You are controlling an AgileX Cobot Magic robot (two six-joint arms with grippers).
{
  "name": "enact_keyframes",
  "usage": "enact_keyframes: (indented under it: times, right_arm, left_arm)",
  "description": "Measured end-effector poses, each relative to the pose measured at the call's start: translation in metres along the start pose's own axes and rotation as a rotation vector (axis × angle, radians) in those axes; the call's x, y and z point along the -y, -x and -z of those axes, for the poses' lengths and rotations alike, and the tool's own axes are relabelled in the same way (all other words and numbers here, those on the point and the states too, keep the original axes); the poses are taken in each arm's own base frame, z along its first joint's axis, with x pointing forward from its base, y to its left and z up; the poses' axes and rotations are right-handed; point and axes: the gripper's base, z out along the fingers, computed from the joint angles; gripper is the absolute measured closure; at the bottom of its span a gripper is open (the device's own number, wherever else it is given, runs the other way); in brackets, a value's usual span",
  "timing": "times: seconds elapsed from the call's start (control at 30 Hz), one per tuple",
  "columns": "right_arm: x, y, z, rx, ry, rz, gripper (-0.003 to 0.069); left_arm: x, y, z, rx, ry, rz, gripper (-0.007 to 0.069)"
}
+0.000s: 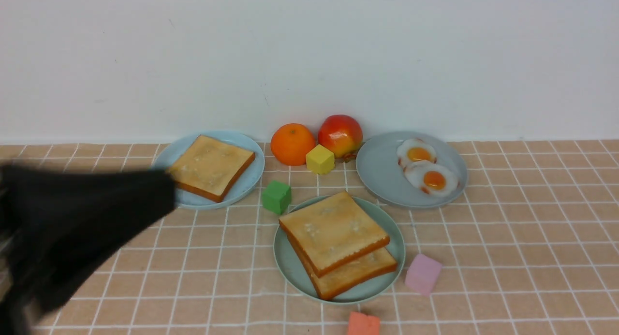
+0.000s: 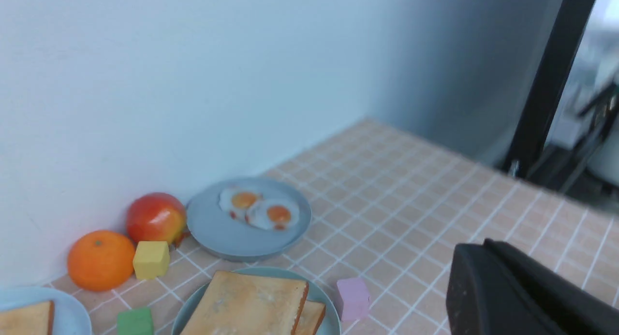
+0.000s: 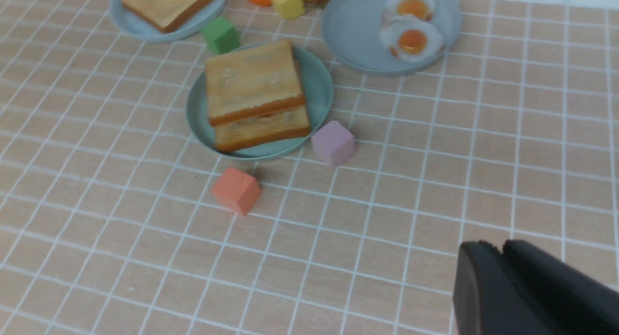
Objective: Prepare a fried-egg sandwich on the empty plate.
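Observation:
The mint-green plate [image 1: 291, 269] sits mid-table with two toast slices on it. The top slice [image 1: 333, 230] lies offset over the lower slice [image 1: 359, 272], and anything between them is hidden. Two fried eggs [image 1: 432, 179] lie on the grey-blue plate [image 1: 382, 176] at the back right. My left gripper [image 1: 169, 192] is a blurred black shape at the left, beside the pale blue plate [image 1: 247, 184]; the left wrist view shows this gripper [image 2: 486, 244] shut and empty. My right gripper [image 3: 500, 245] hangs over bare tiles, well short of the plates, with its fingers together and nothing held.
A third toast slice [image 1: 211, 167] rests on the pale blue plate. An orange [image 1: 292, 143], an apple [image 1: 340, 134] and a yellow cube [image 1: 320, 159] stand by the wall. Green [image 1: 276, 196], pink [image 1: 422, 273] and red [image 1: 363, 324] cubes surround the mint-green plate.

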Motion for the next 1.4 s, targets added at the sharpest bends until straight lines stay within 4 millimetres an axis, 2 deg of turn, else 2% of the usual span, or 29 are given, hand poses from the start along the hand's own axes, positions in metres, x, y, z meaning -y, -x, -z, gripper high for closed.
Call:
enact_keyframes:
  times: [0.03, 0.1, 0.17, 0.27, 0.4, 0.57, 0.73, 0.97, 1.03, 1.13, 1.23, 1.33, 1.37, 1.4]
  right_arm:
    - [0.0, 0.0, -0.001, -0.003, -0.001, -0.004, 0.0585]
    - [0.003, -0.011, 0.0, 0.019, -0.014, -0.034, 0.0585]
    - [0.004, -0.015, -0.001, 0.039, -0.019, -0.06, 0.0585]
    - [0.005, -0.017, -0.009, 0.078, -0.015, -0.101, 0.0585]
    - [0.007, -0.015, -0.024, 0.149, -0.005, -0.124, 0.058]
    - [0.01, -0.022, -0.044, 0.174, -0.007, -0.133, 0.0571]
    - [0.013, -0.035, -0.06, 0.112, -0.023, -0.14, 0.0564]
    - [0.015, -0.045, -0.068, 0.049, -0.038, -0.14, 0.056]
    - [0.016, -0.046, -0.068, 0.05, -0.051, -0.134, 0.0559]
    - [0.023, -0.05, -0.069, 0.142, -0.132, -0.141, 0.0584]
    - [0.028, -0.062, -0.079, 0.235, -0.186, -0.156, 0.0641]
    - [0.037, -0.096, -0.1, 0.273, -0.249, -0.137, 0.0673]
    - [0.038, -0.098, -0.101, 0.275, -0.253, -0.136, 0.0673]
    - [0.042, -0.118, -0.113, 0.28, -0.275, -0.129, 0.0673]
  left_arm:
    - [0.0, -0.002, 0.002, 0.006, 0.001, 0.002, 0.0638]
    - [-0.002, -0.029, 0.023, 0.081, 0.015, 0.009, 0.0638]
    - [-0.003, -0.046, 0.036, 0.139, 0.023, 0.012, 0.0638]
    - [-0.005, -0.064, 0.05, 0.218, 0.031, 0.011, 0.0638]
    - [-0.006, -0.083, 0.058, 0.252, 0.031, 0.01, 0.0638]
    - [-0.007, -0.104, 0.054, 0.201, 0.033, 0.014, 0.0638]
    - [-0.008, -0.118, 0.05, 0.147, 0.032, 0.017, 0.0638]
    - [-0.009, -0.13, 0.047, 0.106, 0.033, 0.019, 0.0638]
    - [-0.009, -0.13, 0.046, 0.101, 0.032, 0.019, 0.0638]
    - [-0.009, -0.13, 0.046, 0.101, 0.032, 0.019, 0.0638]
    - [-0.009, -0.13, 0.046, 0.101, 0.032, 0.019, 0.0638]
    - [-0.009, -0.13, 0.046, 0.101, 0.032, 0.019, 0.0638]
    - [-0.009, -0.13, 0.046, 0.101, 0.032, 0.019, 0.0638]
    - [-0.009, -0.13, 0.046, 0.101, 0.032, 0.019, 0.0638]
